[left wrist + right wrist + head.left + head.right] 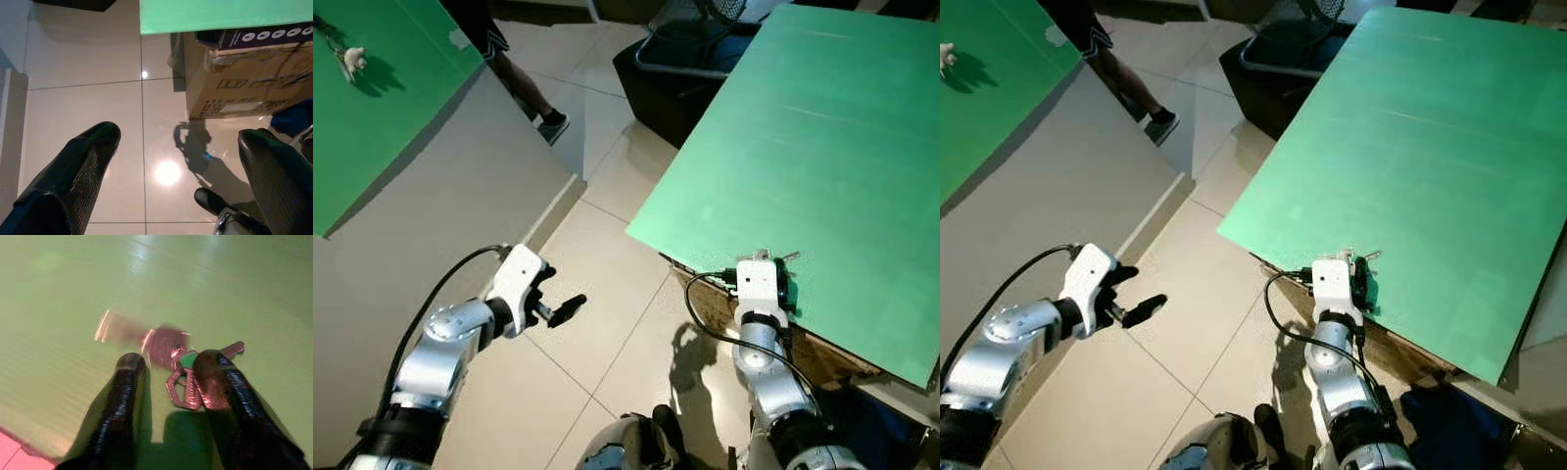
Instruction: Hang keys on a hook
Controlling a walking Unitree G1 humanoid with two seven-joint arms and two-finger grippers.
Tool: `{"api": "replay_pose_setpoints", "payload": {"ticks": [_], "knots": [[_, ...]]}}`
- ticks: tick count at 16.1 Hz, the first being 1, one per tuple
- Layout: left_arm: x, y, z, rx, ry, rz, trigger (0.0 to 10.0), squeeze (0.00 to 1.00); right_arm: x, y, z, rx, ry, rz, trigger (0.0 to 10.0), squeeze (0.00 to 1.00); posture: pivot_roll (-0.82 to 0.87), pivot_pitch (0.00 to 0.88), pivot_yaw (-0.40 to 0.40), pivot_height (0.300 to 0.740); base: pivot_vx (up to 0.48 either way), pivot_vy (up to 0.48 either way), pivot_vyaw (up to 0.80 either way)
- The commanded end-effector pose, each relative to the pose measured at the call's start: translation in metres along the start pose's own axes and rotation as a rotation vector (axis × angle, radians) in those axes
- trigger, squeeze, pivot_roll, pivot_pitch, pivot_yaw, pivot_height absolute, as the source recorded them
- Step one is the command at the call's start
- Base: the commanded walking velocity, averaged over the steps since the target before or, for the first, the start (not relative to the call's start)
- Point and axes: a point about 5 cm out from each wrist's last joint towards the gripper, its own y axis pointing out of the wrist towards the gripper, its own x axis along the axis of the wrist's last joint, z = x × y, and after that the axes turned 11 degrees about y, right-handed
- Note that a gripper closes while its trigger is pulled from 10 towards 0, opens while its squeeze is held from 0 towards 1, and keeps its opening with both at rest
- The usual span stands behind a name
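The two eye views look down from the robot's head. Both show the green table [803,147] on the right and the tiled floor [597,294] in the middle. The left wrist view looks down from high above the floor. The right wrist view sits very near the table top.

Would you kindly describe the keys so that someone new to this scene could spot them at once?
Start at the big green tabletop on the robot's right and go to its near edge, where the right gripper sits. The keys lie there between its jaws: a small metallic bunch, the one shiny thing on that plain green surface.
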Motion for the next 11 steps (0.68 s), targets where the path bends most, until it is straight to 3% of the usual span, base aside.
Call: {"api": "replay_pose_setpoints", "payload": {"ticks": [1, 7, 11], "knots": [[-0.011, -0.003, 0.001, -0.005, -0.013, 0.05, 10.0, 0.0, -0.021, -0.017, 0.006, 0.007, -0.018, 0.101, 0.0, 0.0, -0.19, 0.288, 0.4, 0.722, 0.0, 0.0, 0.0], [-0.007, 0.008, 0.004, -0.017, -0.006, 0.04, 10.0, 0.0, -0.004, -0.019, 0.013, 0.014, -0.045, 0.008, 0.0, 0.0, -0.2, 0.277, 0.4, 0.722, 0.0, 0.0, 0.0], [-0.002, 0.02, 0.005, -0.027, 0.001, 0.028, 10.0, 0.0, 0.039, -0.015, 0.024, 0.038, -0.134, -0.21, 0.0, 0.0, -0.23, 0.241, 0.4, 0.722, 0.0, 0.0, 0.0]]}}
